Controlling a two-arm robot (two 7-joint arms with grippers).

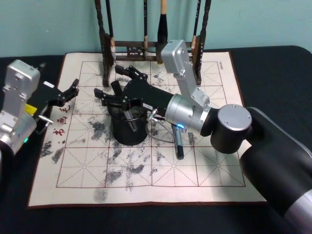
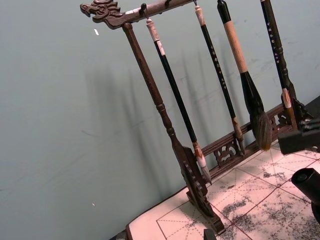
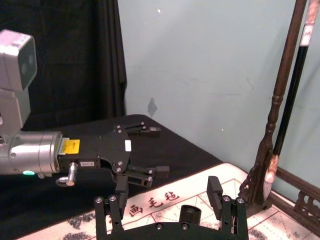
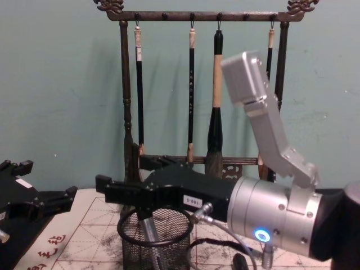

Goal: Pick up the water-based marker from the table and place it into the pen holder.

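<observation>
The pen holder [image 1: 127, 132] is a black mesh cup standing on the calligraphy mat, also seen in the chest view [image 4: 169, 247]. A slim grey marker [image 1: 131, 120] leans inside it, its barrel visible through the mesh [image 4: 148, 232]. My right gripper [image 1: 109, 82] hovers just above the holder's rim, open, with the marker's dark upper end between its fingers [image 3: 215, 192]. A dark round tip [image 3: 190, 214] shows between the spread jaws. My left gripper [image 1: 68, 92] is open over the mat's left edge, apart from the holder, and also shows in the right wrist view [image 3: 152, 152].
A tall dark wooden brush rack [image 1: 151, 48] with several hanging brushes stands at the back of the mat [image 2: 190, 165]. A second, dark marker [image 1: 179, 146] lies on the mat [image 1: 209, 165] under my right forearm. A black cloth covers the table around it.
</observation>
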